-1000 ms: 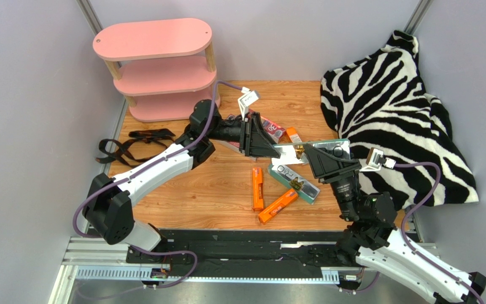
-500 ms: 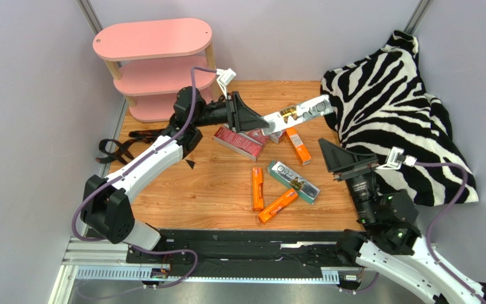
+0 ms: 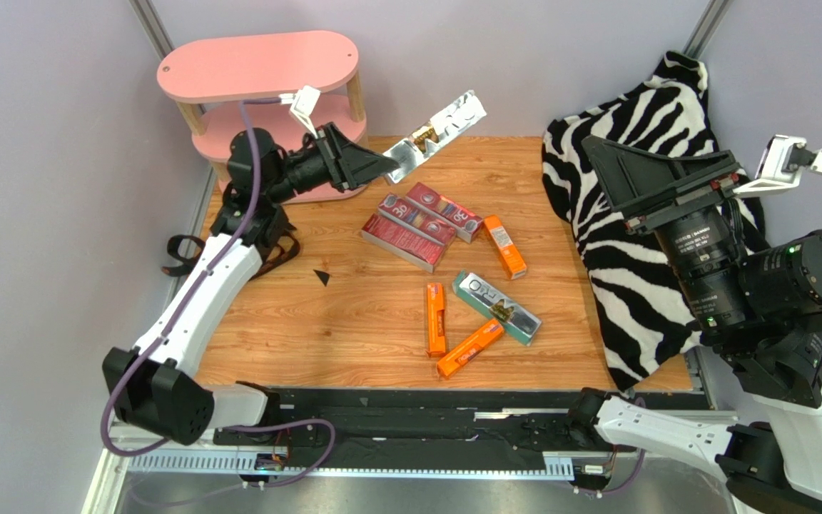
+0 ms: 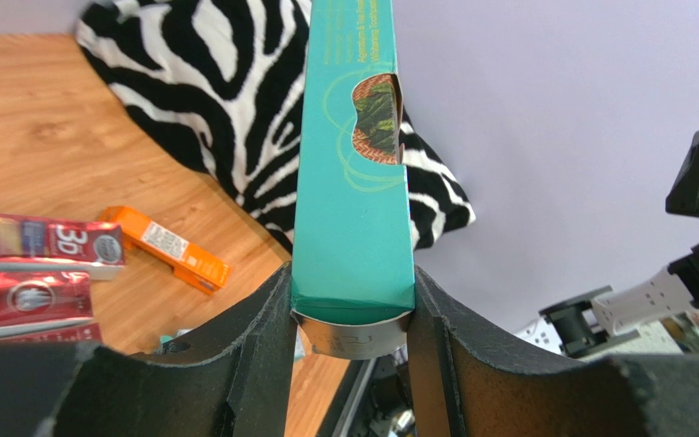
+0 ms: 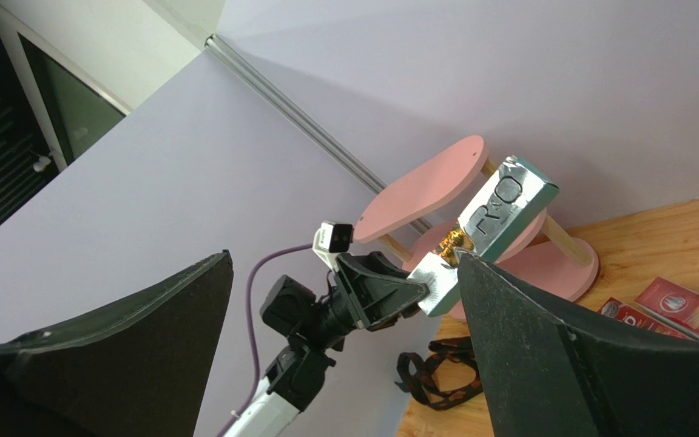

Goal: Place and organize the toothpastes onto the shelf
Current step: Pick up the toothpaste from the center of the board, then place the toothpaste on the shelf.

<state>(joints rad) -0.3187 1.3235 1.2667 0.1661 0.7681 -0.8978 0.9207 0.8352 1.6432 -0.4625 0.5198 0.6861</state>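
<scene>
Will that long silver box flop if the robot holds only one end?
Probably not: the silver carton sticks out straight from the left gripper, held by one end, so it seems stiff and light. Flat sides suggest it won't roll. Its gripped end looks slightly bowed, so hard squeezing might dent it.

Glossy card carton point(image 4: 353, 209), matt pink shelf point(image 3: 260, 64), wood-grain table point(image 3: 351, 321), soft cloth point(image 3: 640, 161)

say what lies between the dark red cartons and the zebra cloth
One orange carton lies flat there, nearer the dark red cartons than the zebra cloth; top view shows it.
</scene>
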